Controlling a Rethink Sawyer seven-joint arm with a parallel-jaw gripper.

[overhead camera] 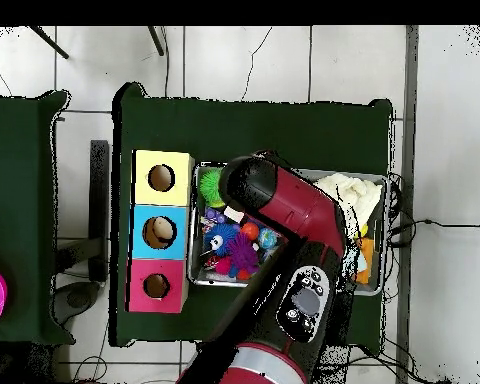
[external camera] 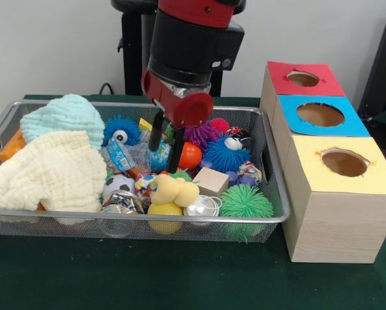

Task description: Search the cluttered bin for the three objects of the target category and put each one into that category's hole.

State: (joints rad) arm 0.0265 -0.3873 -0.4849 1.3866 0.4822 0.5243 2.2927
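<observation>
My gripper (external camera: 165, 159) hangs low over the middle of the wire mesh bin (external camera: 148, 218), open, its two black fingers (external camera: 155, 132) straddling a blue patterned ball in clear wrap (external camera: 159, 156). Right beside the left finger is an orange ball (external camera: 190, 155). Around them lie a blue spiky ball (external camera: 225, 155), a purple spiky ball (external camera: 199, 134), a green spiky ball (external camera: 245, 201), a wooden block (external camera: 211, 181) and a yellow soft toy (external camera: 173, 191). In the overhead view the arm (overhead camera: 284, 205) hides the gripper and much of the bin (overhead camera: 196, 225).
A cream cloth (external camera: 51, 171) and a light blue cloth (external camera: 62, 116) fill the bin's right side. To the left of the bin stands a wooden box with a red-topped hole (external camera: 303, 79), a blue-topped hole (external camera: 320, 115) and a yellow-topped hole (external camera: 344, 163).
</observation>
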